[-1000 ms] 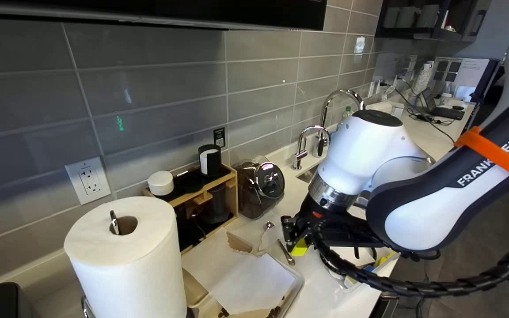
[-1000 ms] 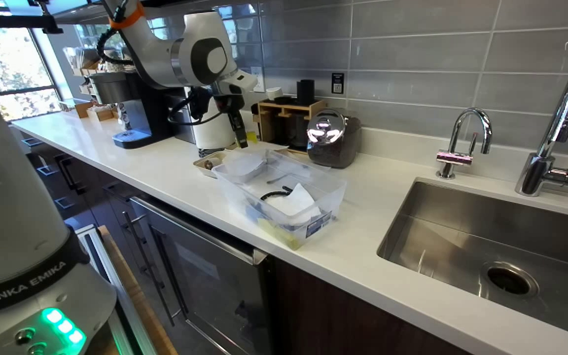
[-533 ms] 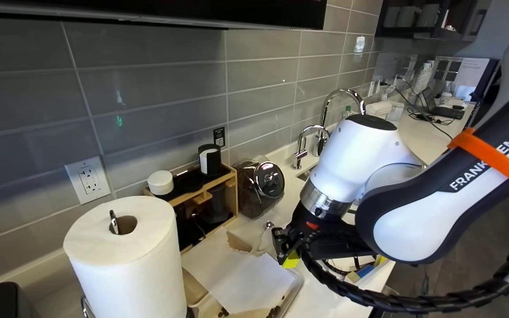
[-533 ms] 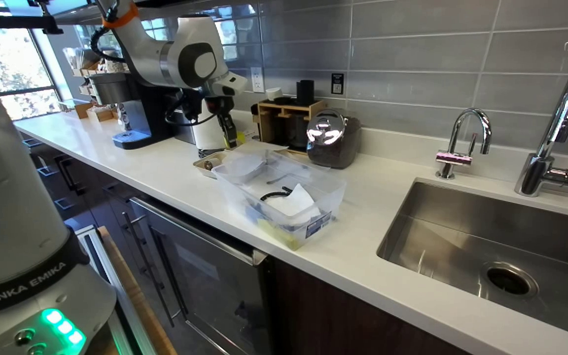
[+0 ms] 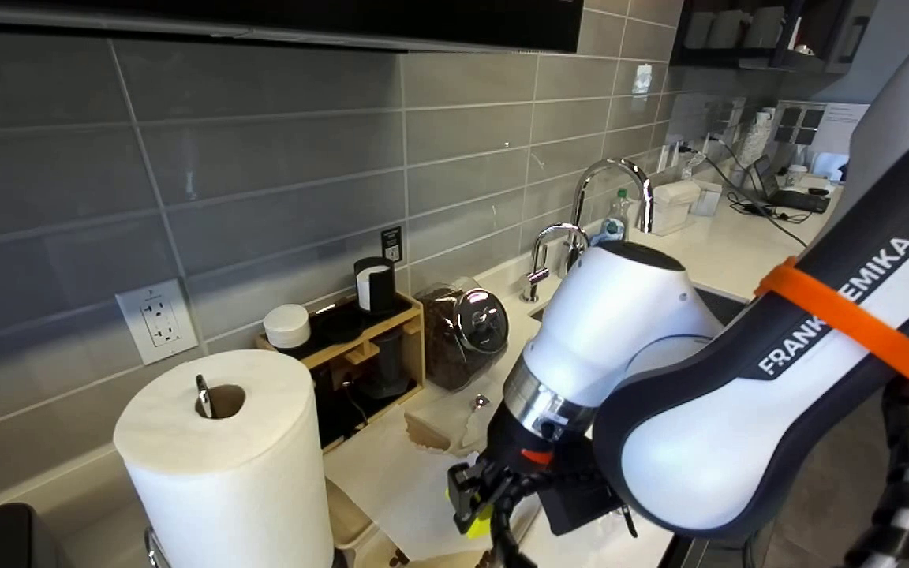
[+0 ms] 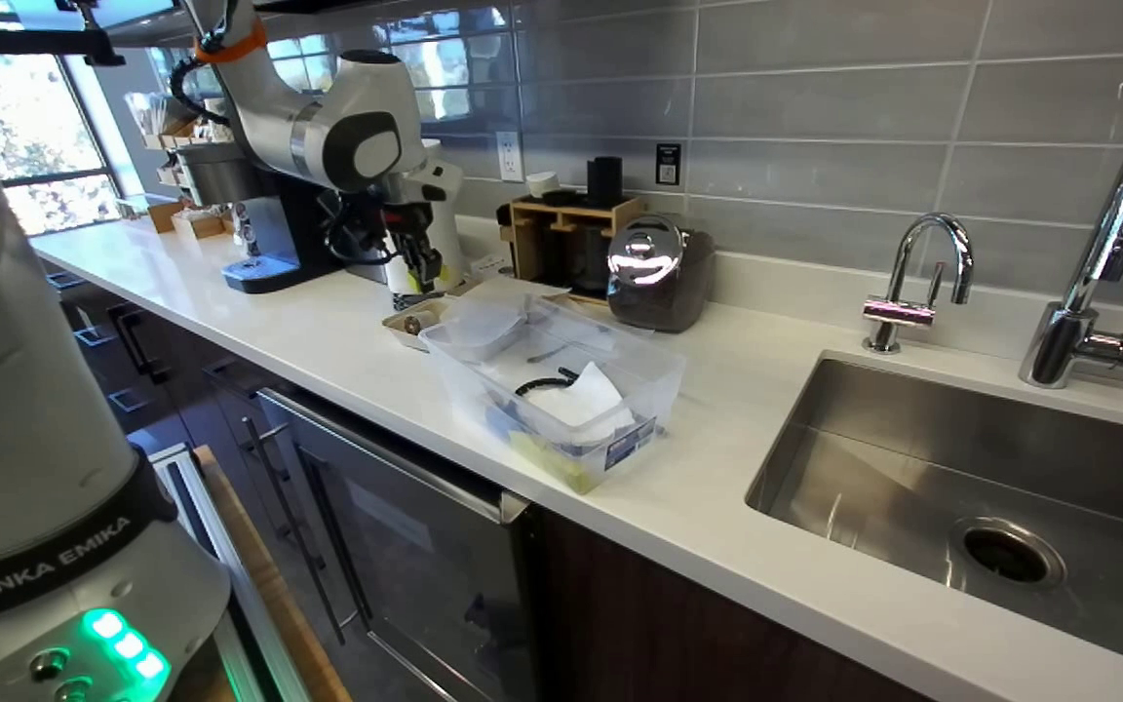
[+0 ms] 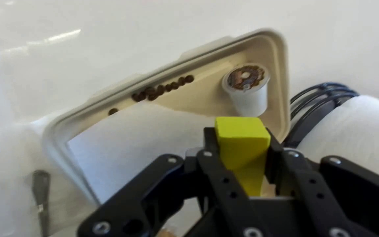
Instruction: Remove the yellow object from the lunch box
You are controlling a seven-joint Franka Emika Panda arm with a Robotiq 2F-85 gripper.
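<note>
My gripper (image 7: pixel 241 140) is shut on the yellow object (image 7: pixel 242 149), a bright block whose end sticks out past the fingertips. In an exterior view the gripper (image 5: pixel 470 501) hangs over the paper-lined tray, and part of the yellow object (image 5: pixel 480 524) shows beneath it. The gripper (image 6: pixel 422 276) is also in an exterior view, near the paper towel roll. The lunch box (image 6: pixel 544 384), a clear plastic bin with a dark curved thing and a white thing in it, sits well away from the gripper. Whether the yellow object touches the tray cannot be told.
The pale tray (image 7: pixel 276 65) holds a white paper sheet (image 7: pixel 137 131), brown beans and a small coffee pod (image 7: pixel 250 95). The paper towel roll (image 5: pixel 222 465) stands beside it. The clear bin (image 6: pixel 659 390), glass jar (image 6: pixel 664 273) and wooden organizer (image 5: pixel 415 347) stand nearby.
The gripper has moved, with the yellow object held, away from the clear bin and toward the tray and paper towel roll. It is also lower.
</note>
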